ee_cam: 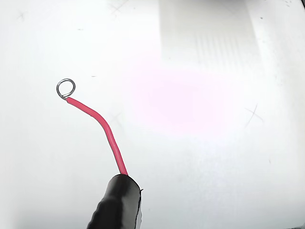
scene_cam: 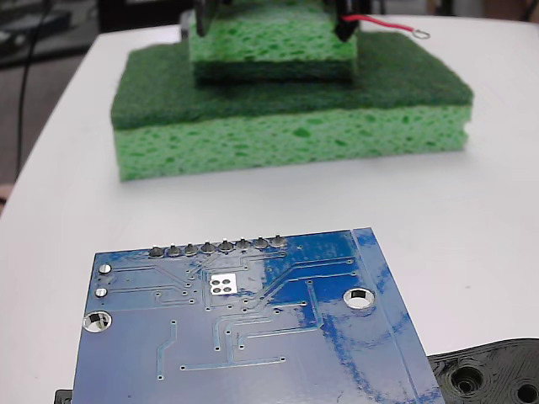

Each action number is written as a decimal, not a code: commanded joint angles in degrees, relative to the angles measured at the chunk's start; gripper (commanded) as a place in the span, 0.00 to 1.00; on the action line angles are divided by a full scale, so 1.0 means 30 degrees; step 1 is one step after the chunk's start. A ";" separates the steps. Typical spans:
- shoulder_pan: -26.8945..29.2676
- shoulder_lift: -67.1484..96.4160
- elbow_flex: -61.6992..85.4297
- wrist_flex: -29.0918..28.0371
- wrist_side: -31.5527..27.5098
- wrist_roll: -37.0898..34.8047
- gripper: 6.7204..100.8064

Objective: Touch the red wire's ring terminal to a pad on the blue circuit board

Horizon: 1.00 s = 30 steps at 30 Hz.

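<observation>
The blue circuit board (scene_cam: 253, 337) lies flat at the front of the fixed view. Its pad (scene_cam: 223, 284), a small silvery square with four dark holes, sits just below a row of grey solder points. The red wire (scene_cam: 383, 23) sticks out to the right at the top of that view, far behind the board. Its ring terminal (scene_cam: 422, 34) hangs over the white table. In the wrist view the red wire (ee_cam: 102, 126) rises from a black sleeve (ee_cam: 116, 205) to the ring terminal (ee_cam: 66, 88), with bare table beneath. Only dark bits of my gripper (scene_cam: 205, 17) show; its fingers are hidden.
A large green sponge (scene_cam: 286, 126) with a smaller one (scene_cam: 269, 46) stacked on it stands behind the board. A black plastic piece with holes (scene_cam: 493, 374) lies at the front right. The white table's edge (scene_cam: 50, 118) runs along the left.
</observation>
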 commanded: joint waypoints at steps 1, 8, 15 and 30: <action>0.0029 0.0059 -0.0088 -0.0117 0.0059 0.0117 0.99; 0.0029 0.0059 -0.0088 -0.0117 0.0059 0.0117 0.99; 0.0029 0.0029 -0.0088 -0.0146 0.0146 0.0176 0.99; 0.0498 -0.5771 -0.4336 -0.0908 0.1348 0.0557 0.99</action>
